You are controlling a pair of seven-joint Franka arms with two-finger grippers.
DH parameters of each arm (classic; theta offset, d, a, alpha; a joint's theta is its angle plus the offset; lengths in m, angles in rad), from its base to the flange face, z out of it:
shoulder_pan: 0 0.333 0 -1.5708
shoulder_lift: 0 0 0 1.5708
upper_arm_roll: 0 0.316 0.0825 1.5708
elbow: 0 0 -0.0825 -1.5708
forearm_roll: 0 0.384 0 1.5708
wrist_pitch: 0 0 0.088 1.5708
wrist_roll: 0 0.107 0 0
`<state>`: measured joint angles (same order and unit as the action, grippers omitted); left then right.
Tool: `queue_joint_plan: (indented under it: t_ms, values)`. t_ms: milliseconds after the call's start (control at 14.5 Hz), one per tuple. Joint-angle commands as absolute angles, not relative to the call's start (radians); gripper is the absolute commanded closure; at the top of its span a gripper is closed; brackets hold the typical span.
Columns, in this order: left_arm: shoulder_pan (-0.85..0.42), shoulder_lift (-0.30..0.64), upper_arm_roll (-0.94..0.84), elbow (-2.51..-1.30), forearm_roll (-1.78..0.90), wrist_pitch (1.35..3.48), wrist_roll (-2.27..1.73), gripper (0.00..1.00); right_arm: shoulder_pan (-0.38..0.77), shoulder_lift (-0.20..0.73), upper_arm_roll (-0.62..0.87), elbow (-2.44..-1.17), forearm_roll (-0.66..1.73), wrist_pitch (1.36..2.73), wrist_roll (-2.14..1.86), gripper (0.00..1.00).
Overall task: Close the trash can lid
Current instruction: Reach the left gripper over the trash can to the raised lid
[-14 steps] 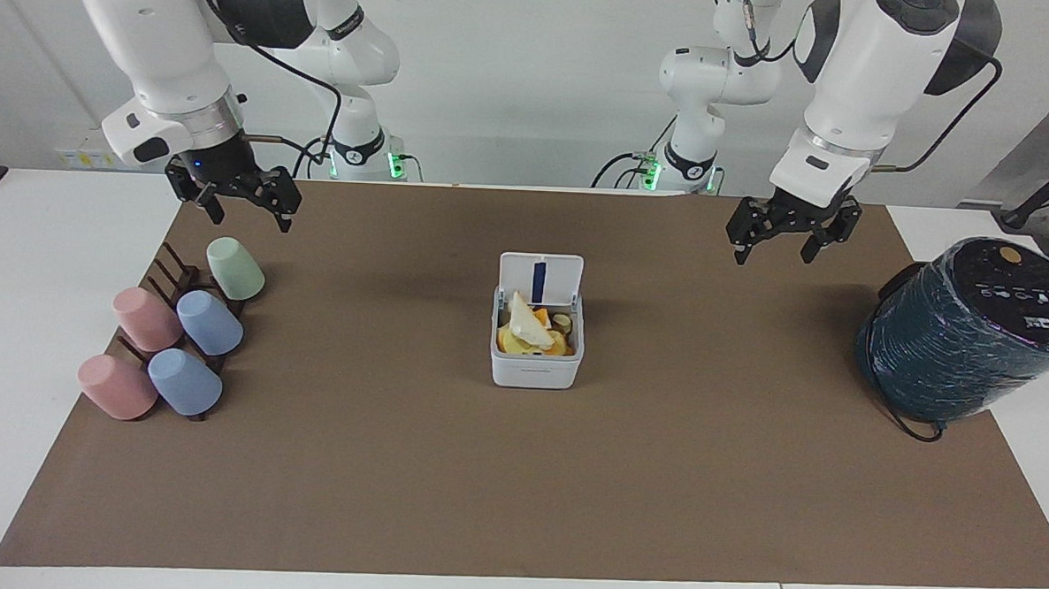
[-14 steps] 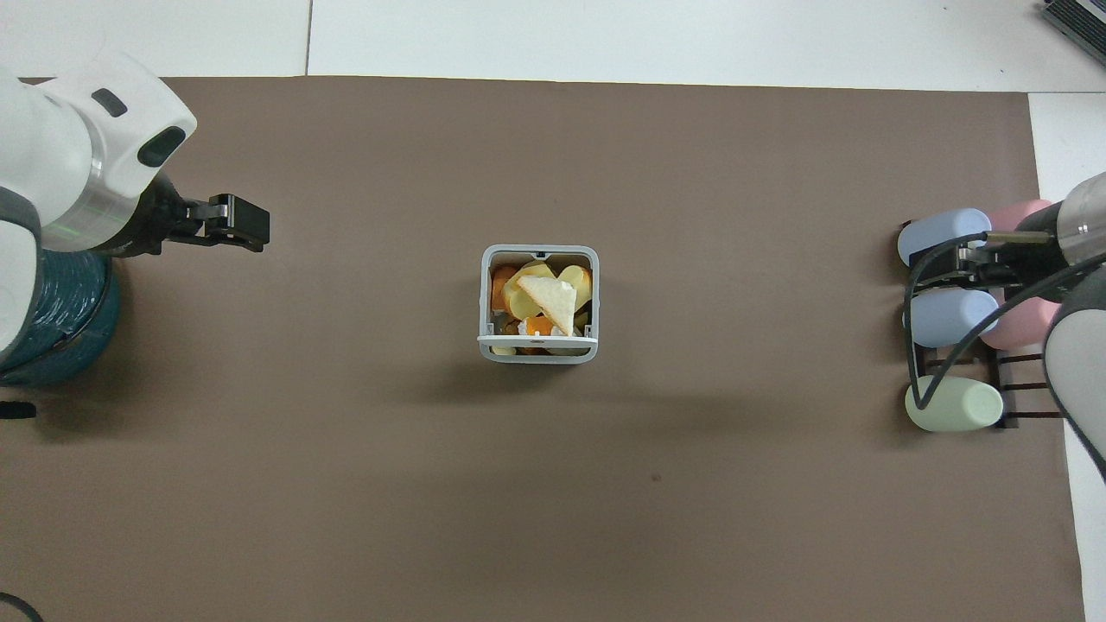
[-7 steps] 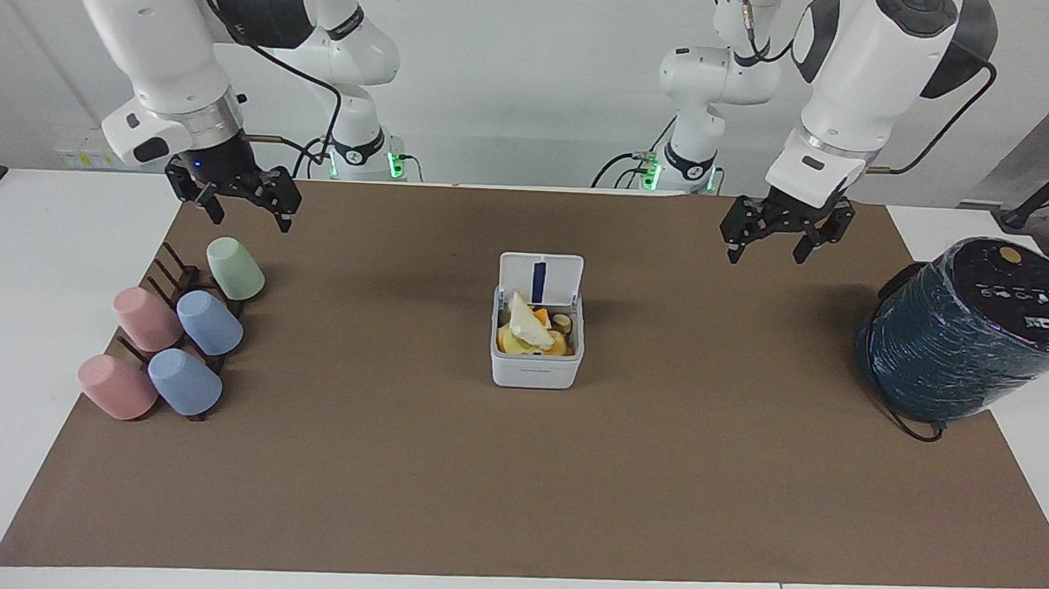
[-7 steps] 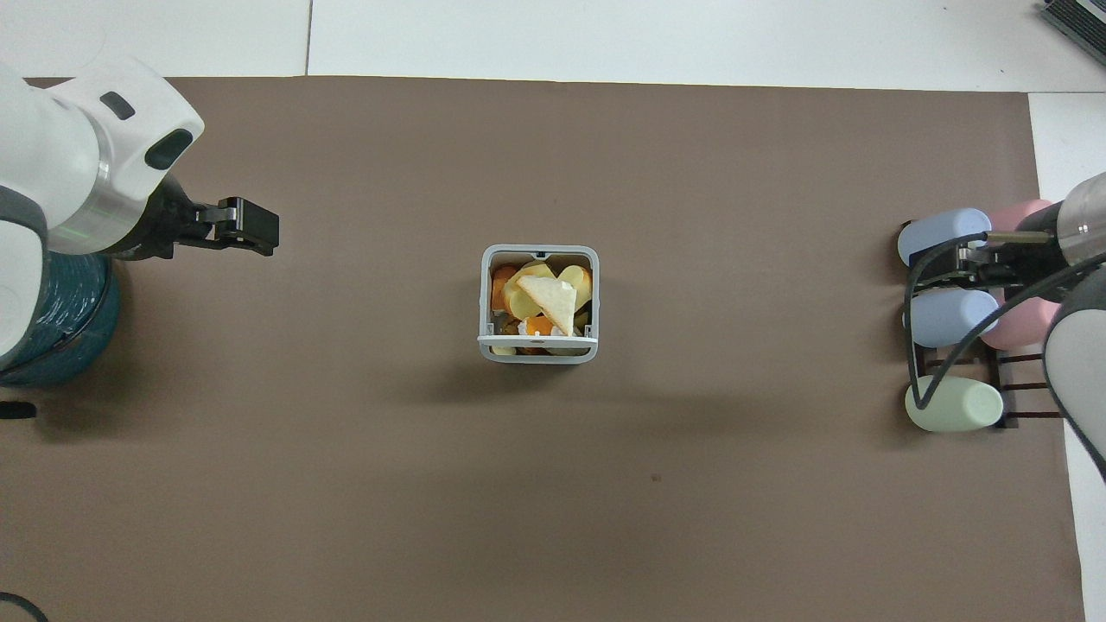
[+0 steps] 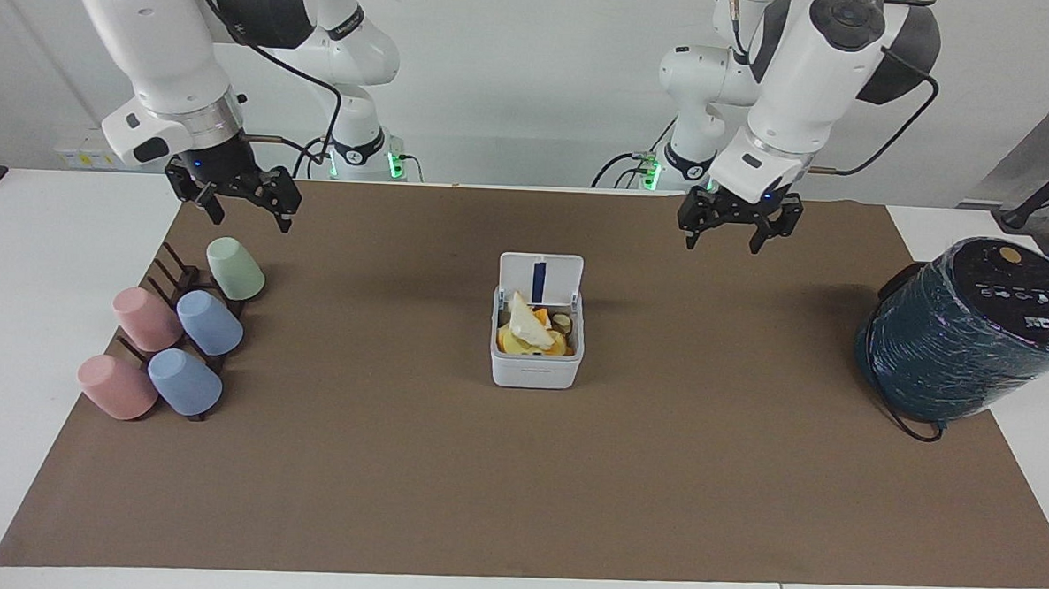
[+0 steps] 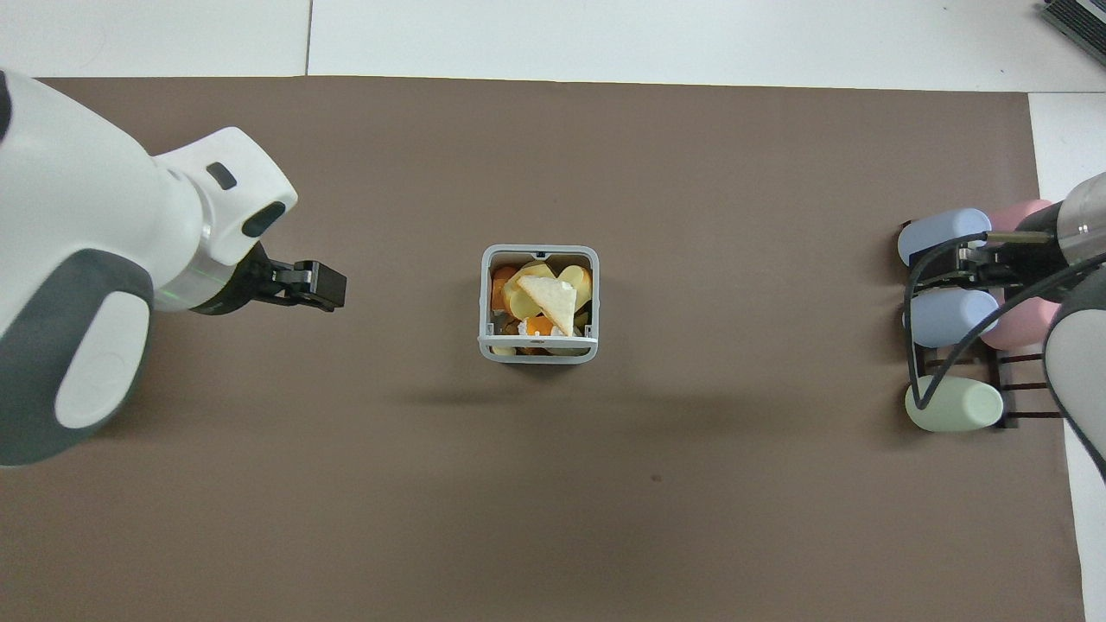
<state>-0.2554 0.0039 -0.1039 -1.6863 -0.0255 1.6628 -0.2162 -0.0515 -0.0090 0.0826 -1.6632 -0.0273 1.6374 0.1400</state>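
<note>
Trash can [image 5: 536, 357] mid-mat, lid [image 5: 540, 280] upright, well apart from spread fingers [image 5: 692, 232] of raised left gripper [image 5: 736, 231]. Right gripper [image 5: 243, 203] waiting over cup rack [image 5: 178, 286], fingers parted.

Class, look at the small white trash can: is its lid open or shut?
Open. The lid stands upright at the trash can's robot-side edge, leaving the scraps uncovered.

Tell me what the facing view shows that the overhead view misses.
Facing view only: the teal cylinder, the lid's underside with its blue strip, both arm bases. Overhead view only: the lid edge-on, a thin bar at the trash can's side nearer the robots. Both: the open can full of scraps, the cups on their rack, the left claw and right claw open over the mat.
</note>
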Motion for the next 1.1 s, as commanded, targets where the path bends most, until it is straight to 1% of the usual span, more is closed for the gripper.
queue_joint_plan:
  t_ms: [0, 207, 276, 414, 483, 621, 759, 966, 1034]
  values:
    - [-0.323, -0.09, -0.092, -1.837, -0.081, 1.727, -0.279, 0.0, -0.061, -0.011, 0.091, -1.666, -0.032, 1.629, 0.124, 0.0]
    - [-0.452, -0.138, -0.092, -1.948, -0.103, 1.817, -0.429, 0.0, -0.061, -0.012, 0.091, -1.666, -0.032, 1.629, 0.124, 0.0]
    - [-0.494, -0.141, -0.092, -1.965, -0.103, 1.839, -0.493, 0.03, -0.061, -0.011, 0.091, -1.666, -0.032, 1.628, 0.124, 0.0]
    - [-0.546, -0.134, -0.092, -1.985, -0.13, 1.903, -0.563, 0.16, -0.061, -0.012, 0.091, -1.666, -0.032, 1.629, 0.124, 0.0]
    - [-0.558, -0.124, -0.092, -1.99, -0.155, 1.942, -0.577, 0.26, -0.061, -0.011, 0.091, -1.666, -0.032, 1.628, 0.124, 0.0]
    - [-0.586, -0.088, -0.092, -1.994, -0.169, 2.014, -0.6, 0.53, -0.061, -0.012, 0.091, -1.666, -0.032, 1.628, 0.124, 0.0]
    - [-0.592, -0.048, -0.092, -1.994, -0.169, 2.084, -0.6, 0.73, -0.061, -0.011, 0.091, -1.666, -0.032, 1.629, 0.124, 0.0]
    - [-0.594, 0.001, -0.092, -1.993, -0.182, 2.183, -0.601, 0.92, -0.061, -0.012, 0.091, -1.666, -0.032, 1.629, 0.124, 0.0]
    - [-0.601, 0.012, -0.092, -1.993, -0.184, 2.206, -0.601, 0.96, -0.061, -0.012, 0.091, -1.666, -0.032, 1.628, 0.124, 0.0]
